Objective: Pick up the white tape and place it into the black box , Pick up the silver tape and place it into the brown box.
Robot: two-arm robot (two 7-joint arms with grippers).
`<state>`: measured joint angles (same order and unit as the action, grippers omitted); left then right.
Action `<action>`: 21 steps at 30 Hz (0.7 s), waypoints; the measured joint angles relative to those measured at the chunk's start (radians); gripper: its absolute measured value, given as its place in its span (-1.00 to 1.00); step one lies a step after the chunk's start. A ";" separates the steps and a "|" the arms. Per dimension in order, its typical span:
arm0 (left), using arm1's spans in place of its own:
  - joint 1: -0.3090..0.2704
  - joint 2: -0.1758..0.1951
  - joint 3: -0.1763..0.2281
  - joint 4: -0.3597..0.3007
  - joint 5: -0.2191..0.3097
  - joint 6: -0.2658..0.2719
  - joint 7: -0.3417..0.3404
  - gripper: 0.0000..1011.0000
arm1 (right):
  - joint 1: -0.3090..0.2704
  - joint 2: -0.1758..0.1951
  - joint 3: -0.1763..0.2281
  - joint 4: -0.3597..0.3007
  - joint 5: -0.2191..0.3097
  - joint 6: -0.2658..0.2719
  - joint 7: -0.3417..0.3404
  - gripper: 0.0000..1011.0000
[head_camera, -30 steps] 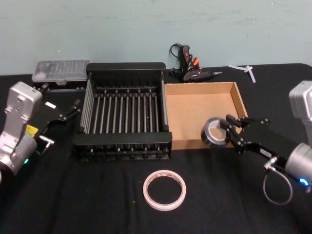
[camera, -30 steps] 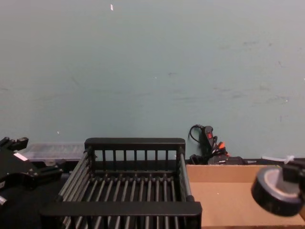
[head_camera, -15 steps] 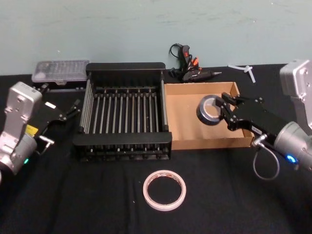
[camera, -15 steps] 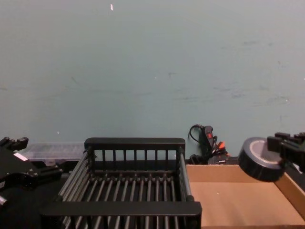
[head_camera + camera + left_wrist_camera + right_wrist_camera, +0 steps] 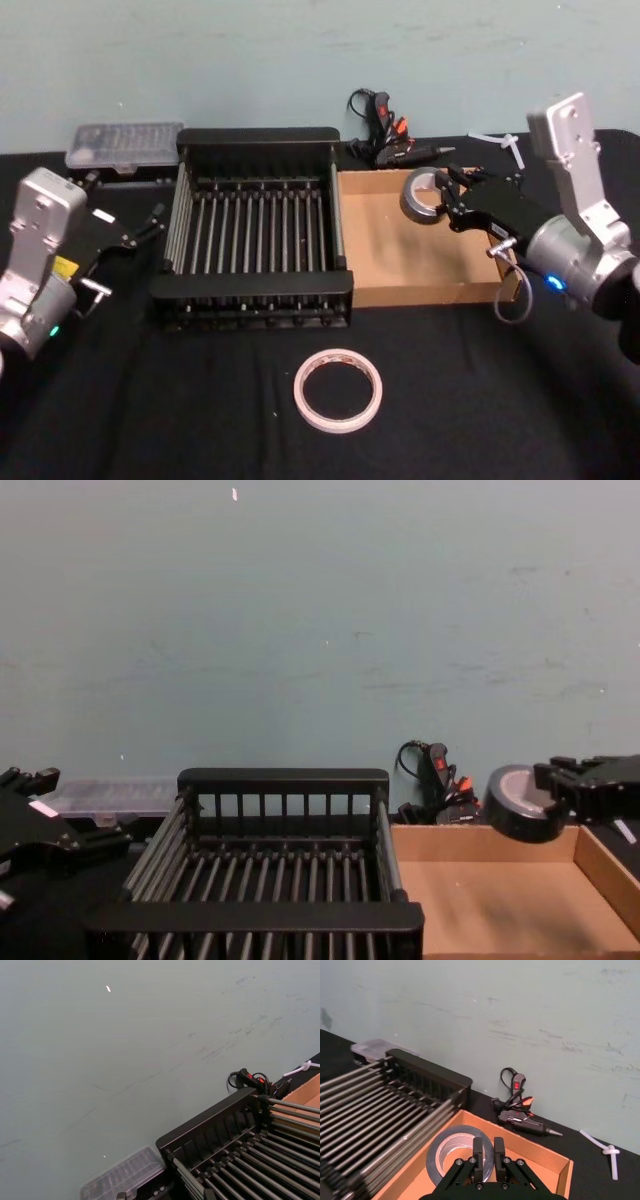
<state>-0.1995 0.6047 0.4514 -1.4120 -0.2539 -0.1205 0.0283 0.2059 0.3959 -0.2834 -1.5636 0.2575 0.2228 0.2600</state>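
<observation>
The silver tape (image 5: 424, 195), a small thick roll of dull dark grey with a round hole, hangs in the air above the far part of the brown box (image 5: 400, 265). It is tilted, its hole facing up and toward the robot's right. The right gripper (image 5: 447, 199) holds it, black fingers (image 5: 478, 1152) pressed together on the roll's wall, one inside the hole and one outside. The brown box is shallow cardboard with low walls and a plain flat floor. Touching its left wall stands the black box (image 5: 255, 143), a plastic crate with barred sides and floor. The white tape (image 5: 338, 389), a large thin ring, lies flat on the black counter (image 5: 180, 410), near the robot, hole straight up. The left gripper (image 5: 150, 225) waits left of the crate; its fingers are apart.
</observation>
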 joint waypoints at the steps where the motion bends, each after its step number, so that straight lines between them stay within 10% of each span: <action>1: 0.000 0.000 0.000 0.000 0.000 0.000 0.000 0.98 | 0.008 -0.006 -0.001 0.012 -0.005 0.001 -0.002 -0.73; 21: 0.000 0.000 0.000 0.000 0.000 0.000 0.000 0.98 | 0.164 -0.121 -0.022 0.309 -0.083 0.049 -0.014 -0.73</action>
<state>-0.1995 0.6047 0.4514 -1.4120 -0.2539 -0.1205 0.0283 0.3700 0.2749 -0.3055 -1.2544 0.1746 0.2714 0.2455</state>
